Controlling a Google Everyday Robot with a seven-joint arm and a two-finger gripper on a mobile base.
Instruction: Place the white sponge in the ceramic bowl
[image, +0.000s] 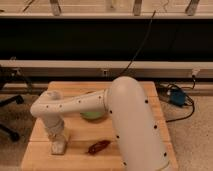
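Note:
The white sponge (58, 147) lies flat on the wooden table (80, 132) near its front left, a small off-white block. My gripper (57, 138) points straight down right over the sponge, and its wrist hides the sponge's far part. The green ceramic bowl (93, 114) sits at the table's middle, mostly hidden behind my forearm, to the right of and behind the sponge.
A small reddish-brown object (99, 146) lies on the table to the right of the sponge. My large white arm (132, 125) covers the table's right half. A blue box (178, 97) and cables lie on the floor at right. A chair base (9, 105) stands at left.

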